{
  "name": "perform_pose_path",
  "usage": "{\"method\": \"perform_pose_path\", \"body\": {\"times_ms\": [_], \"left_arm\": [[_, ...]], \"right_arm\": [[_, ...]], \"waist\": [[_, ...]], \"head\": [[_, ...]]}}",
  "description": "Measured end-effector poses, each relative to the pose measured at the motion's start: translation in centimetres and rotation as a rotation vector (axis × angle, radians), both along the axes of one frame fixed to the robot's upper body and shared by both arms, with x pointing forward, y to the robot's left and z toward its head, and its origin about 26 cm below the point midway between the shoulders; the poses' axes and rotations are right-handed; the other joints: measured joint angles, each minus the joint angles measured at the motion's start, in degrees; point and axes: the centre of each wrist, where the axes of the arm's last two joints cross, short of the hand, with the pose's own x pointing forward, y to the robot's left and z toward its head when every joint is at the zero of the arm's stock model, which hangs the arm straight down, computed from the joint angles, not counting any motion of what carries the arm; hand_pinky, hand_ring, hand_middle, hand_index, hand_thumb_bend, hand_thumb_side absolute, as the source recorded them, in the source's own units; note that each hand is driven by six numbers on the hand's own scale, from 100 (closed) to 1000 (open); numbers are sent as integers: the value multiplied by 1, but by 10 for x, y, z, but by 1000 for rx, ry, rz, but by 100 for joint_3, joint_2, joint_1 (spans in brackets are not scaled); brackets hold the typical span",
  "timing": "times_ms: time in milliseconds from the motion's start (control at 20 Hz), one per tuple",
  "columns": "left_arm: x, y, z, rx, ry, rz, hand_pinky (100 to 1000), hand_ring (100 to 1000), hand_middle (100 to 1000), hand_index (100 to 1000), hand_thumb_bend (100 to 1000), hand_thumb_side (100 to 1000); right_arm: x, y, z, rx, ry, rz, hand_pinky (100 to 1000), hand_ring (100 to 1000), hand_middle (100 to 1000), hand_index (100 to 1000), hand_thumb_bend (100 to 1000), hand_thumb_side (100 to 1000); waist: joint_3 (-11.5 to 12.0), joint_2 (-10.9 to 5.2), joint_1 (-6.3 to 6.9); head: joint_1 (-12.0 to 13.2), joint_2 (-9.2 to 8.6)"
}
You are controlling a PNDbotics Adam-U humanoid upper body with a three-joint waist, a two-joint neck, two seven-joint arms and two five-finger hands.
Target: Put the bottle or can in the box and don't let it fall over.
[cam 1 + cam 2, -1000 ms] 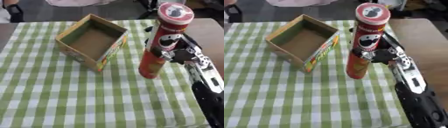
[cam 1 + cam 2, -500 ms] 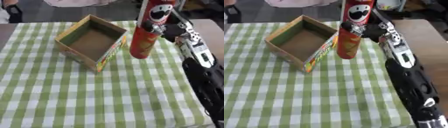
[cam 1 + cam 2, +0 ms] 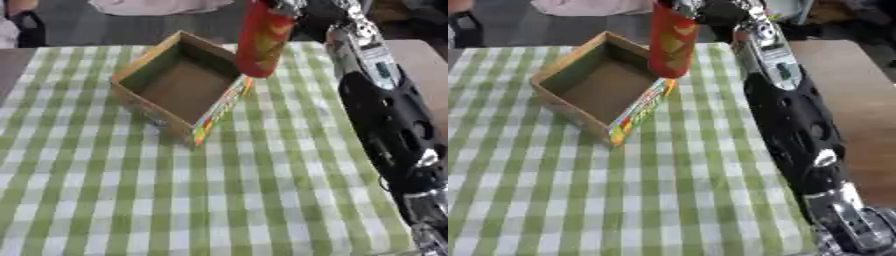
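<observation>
While the right hand (image 3: 710, 9) grips it near the top edge of both views, the tall red crisp can (image 3: 262, 42) hangs in the air with its long axis close to vertical, lid end up and cut off by the frame, base end pointing down. The can leans slightly, its bottom swung a little toward the robot's left. Body is red with a yellow-orange patch partway down; print too blurred to read. Fingers are curled round the upper part of the can; the hand is mostly out of frame, so only its dark shape shows beside the can's right side.

Can's base sits below and to the left of the hand, above the near-right rim of the open cardboard box (image 3: 140, 80); whether it touches the rim cannot be told. Box has dark green inner walls and a brown floor, and a coloured printed outer side facing the robot. It rests on the green-and-white checked cloth (image 3: 105, 200) covering the worktop. Left hand does not show.
</observation>
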Motion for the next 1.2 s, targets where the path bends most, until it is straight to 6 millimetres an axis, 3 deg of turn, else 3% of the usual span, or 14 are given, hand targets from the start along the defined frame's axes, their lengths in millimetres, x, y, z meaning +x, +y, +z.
{"method": "perform_pose_path", "body": {"times_ms": [350,1050,1150,1200], "left_arm": [[5,-3,3,-1,-10,-19,1000,1000,1000,778,181,762],[14,-12,12,-14,-43,-57,1000,1000,1000,778,182,761],[15,-12,12,-14,-43,-58,1000,1000,1000,778,182,763],[15,-12,12,-14,-44,-58,1000,1000,1000,778,183,763]], "right_arm": [[23,27,-2,-13,28,-65,275,420,747,296,360,100],[44,65,-51,-81,79,-228,307,462,798,321,347,100],[44,67,-55,-82,81,-239,375,518,824,350,323,100],[44,68,-56,-79,80,-244,470,582,877,408,287,100]], "waist": [[134,59,20],[395,243,35],[406,255,32],[409,259,29]], "head": [[-110,-47],[-394,-199],[-404,-202],[-405,-204]]}}
